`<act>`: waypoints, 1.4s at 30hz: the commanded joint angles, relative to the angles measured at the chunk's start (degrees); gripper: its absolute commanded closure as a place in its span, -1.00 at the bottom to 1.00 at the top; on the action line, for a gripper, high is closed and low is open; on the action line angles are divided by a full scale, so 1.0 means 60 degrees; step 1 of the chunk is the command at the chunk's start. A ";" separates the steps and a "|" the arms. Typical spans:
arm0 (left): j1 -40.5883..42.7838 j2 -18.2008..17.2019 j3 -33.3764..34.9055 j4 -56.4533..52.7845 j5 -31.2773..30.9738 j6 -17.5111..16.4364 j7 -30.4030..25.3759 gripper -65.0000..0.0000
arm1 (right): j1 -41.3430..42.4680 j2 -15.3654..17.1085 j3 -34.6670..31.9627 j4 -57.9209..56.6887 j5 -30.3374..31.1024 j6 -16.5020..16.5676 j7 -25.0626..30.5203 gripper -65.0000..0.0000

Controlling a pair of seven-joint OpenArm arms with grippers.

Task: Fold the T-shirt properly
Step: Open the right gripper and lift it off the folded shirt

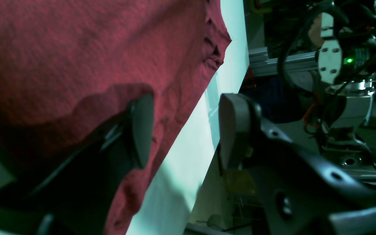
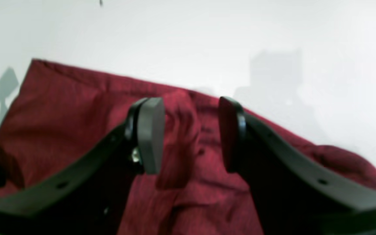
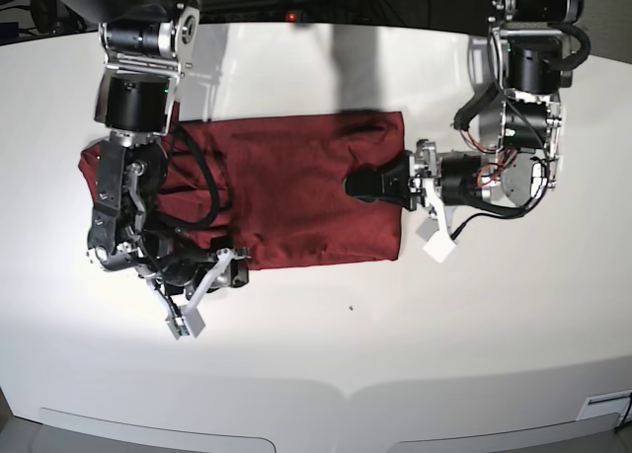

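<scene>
The white table (image 3: 415, 344) fills the base view, and the T-shirt (image 3: 306, 201), folded into a maroon rectangle, is spread across its upper middle. The left gripper (image 1: 184, 130), at the shirt's right edge, is seen spread wide and empty. The right gripper (image 2: 191, 133), at lower left, is parted over bunched fabric, nothing being pinched.

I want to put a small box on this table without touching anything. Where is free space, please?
The white table is bare along its whole front, between the T-shirt and the near edge; also behind the shirt, between the two arm bases. It is crowded at the shirt's ends: the left gripper hovers over one end, the right gripper over the other.
</scene>
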 commanded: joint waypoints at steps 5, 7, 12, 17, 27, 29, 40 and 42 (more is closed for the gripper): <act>-0.0270 -0.0015 -0.0007 0.0149 -0.0277 -0.0068 -0.0019 0.02 | 0.0503 0.0656 0.0528 0.0164 0.0182 0.0082 0.0004 0.14; -0.0266 -0.0011 -0.0007 0.0149 -0.0280 -0.0068 -0.0019 0.02 | 0.0484 0.1049 0.0834 0.0164 0.0182 0.0082 -0.0342 0.14; -0.0266 -0.0007 -0.0007 0.0149 -0.0280 -0.0068 -0.0019 0.02 | -0.0022 0.2229 0.1534 0.0160 0.0550 0.0080 -0.0601 0.14; -0.0262 -0.0011 -0.0007 0.0149 -0.0280 -0.0068 -0.0019 0.02 | -0.1002 0.3180 0.1832 0.0160 0.1552 0.0082 -0.0692 -0.10; -0.0262 -0.0011 -0.0007 0.0149 -0.0280 -0.0068 -0.0019 0.02 | -0.1636 0.3304 0.1829 -0.0080 0.1617 -0.0455 -0.0066 -0.45; -0.0262 -0.0007 -0.0007 0.0149 -0.0284 -0.0068 -0.0019 0.02 | -0.1632 0.3304 0.1829 -0.0233 0.1526 -0.0721 0.0215 -0.45; -0.0262 -0.0011 -0.0007 0.0149 -0.0284 -0.0068 -0.0019 0.02 | -0.1585 0.3304 0.1829 -0.1650 0.0393 -0.0914 0.1071 -0.45; -0.0262 -0.0011 -0.0007 0.0149 -0.0280 -0.0068 -0.0019 0.02 | -0.1588 0.3289 0.1825 -0.1672 0.1104 -0.0943 0.0426 -0.45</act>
